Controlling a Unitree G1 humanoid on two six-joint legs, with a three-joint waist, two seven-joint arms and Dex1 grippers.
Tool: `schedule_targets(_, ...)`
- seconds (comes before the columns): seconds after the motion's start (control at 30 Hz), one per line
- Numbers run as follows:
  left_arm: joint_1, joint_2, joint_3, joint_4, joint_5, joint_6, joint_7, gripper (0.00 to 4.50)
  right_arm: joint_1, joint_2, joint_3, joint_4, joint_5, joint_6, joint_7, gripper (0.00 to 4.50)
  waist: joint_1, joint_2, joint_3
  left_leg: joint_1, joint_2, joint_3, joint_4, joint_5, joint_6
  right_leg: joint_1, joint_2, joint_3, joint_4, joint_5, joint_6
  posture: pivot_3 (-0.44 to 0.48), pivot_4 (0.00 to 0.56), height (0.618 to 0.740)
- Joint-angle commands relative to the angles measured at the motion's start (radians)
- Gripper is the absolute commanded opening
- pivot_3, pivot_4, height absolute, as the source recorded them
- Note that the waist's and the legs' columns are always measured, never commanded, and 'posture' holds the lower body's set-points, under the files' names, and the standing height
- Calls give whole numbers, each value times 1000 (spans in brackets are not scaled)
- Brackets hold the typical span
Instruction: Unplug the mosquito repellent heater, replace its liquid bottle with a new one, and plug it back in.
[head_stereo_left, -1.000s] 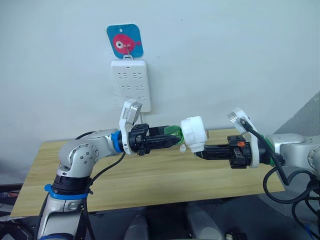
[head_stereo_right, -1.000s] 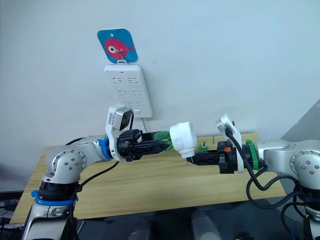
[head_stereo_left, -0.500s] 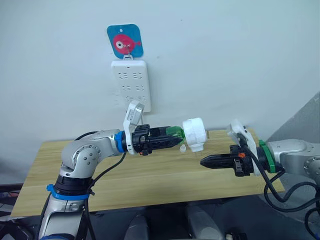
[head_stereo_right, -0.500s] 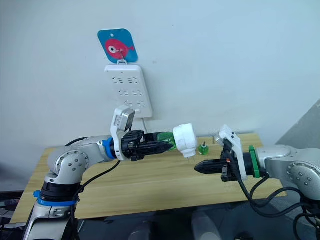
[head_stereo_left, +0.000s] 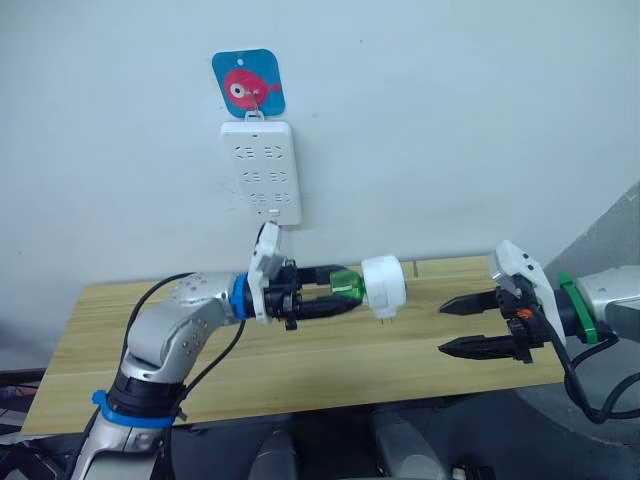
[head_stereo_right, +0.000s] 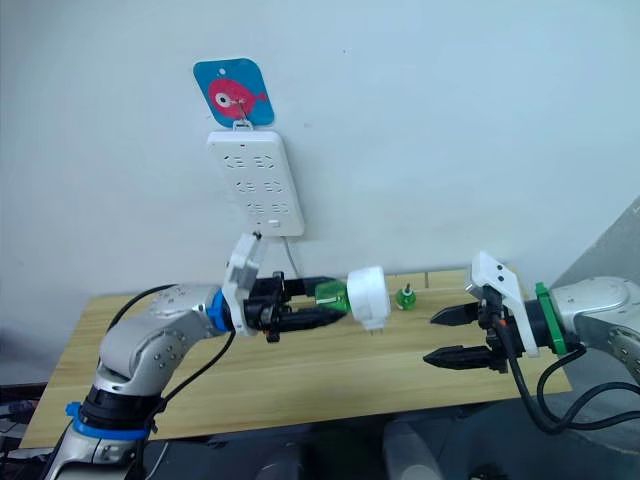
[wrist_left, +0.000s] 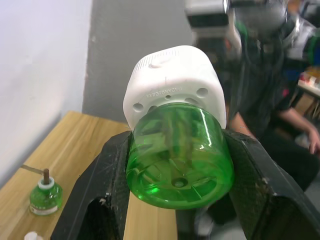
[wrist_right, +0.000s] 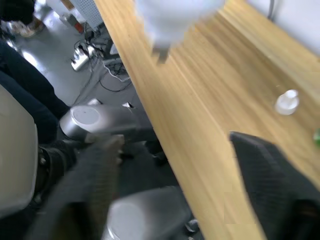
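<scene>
Heater (head_stereo_left: 383, 287) hangs in the air above the table (head_stereo_left: 300, 360), green bottle (head_stereo_left: 345, 283) screwed into its left end, long axis horizontal, prongs pointing down. Left gripper (head_stereo_left: 335, 293) pinches the bottle, so it carries the whole unit. Right gripper (head_stereo_left: 452, 325), jaws spread and empty, sits well apart to the right, aimed at the heater. Power strip (head_stereo_left: 261, 172) is on the wall up-left. Spare bottle (head_stereo_right: 406, 297) stands on the table.

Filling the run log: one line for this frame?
left gripper: shut on green bottle | mosquito repellent heater: unplugged, on bottle | right gripper: open, apart
</scene>
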Motion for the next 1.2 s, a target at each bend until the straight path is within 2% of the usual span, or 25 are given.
schedule_targets(0.03, 16, 8, -8, 4, 79, -179, -67, 2303, -37, -2, -26, -13, -62, -99, 49, 4500, 0, 0, 0, 0, 0, 0, 0, 0, 0, 0, 0, 0, 0, 0, 0, -224, 91, 740)
schedule_targets(0.23, 14, -28, -27, 84, 162, -423, -147, 2303, -134, 62, 15, -12, -71, -113, 52, 4500, -3, 0, 0, 0, 0, 1, 0, 0, 0, 0, 0, 0, 0, 0, 0, -230, 92, 740)
schedule_targets(0.3, 12, -32, -32, 103, 169, -457, -168, 2303, -164, 95, 36, -11, -69, -84, 32, 4500, -4, 0, 0, 0, 0, 0, 0, 0, 0, 0, 0, 0, 0, 0, 0, -232, 90, 740)
schedule_targets(0.67, -45, -52, -45, 171, 203, -528, -168, 2303, -292, 197, 93, -63, 30, 165, -72, 4500, -23, 0, 0, 0, 0, -1, 0, 0, 0, 0, 0, -1, 0, 2, -4, -229, 89, 740)
schedule_targets(0.93, -55, -59, -60, 146, 207, -523, -155, 2303, -308, 295, 144, -83, -21, 186, -192, 4500, -27, 0, -1, 0, 0, -1, 0, 0, 0, 0, 0, -1, 0, 2, -4, -234, 88, 740)
schedule_targets(1.2, -67, -68, -57, 134, 200, -512, -120, 2303, -320, 334, 164, -70, -31, 192, -217, 4500, -27, 1, -1, 0, 0, -2, 0, 0, 0, 0, 0, -1, 0, 3, -4, -234, 88, 740)
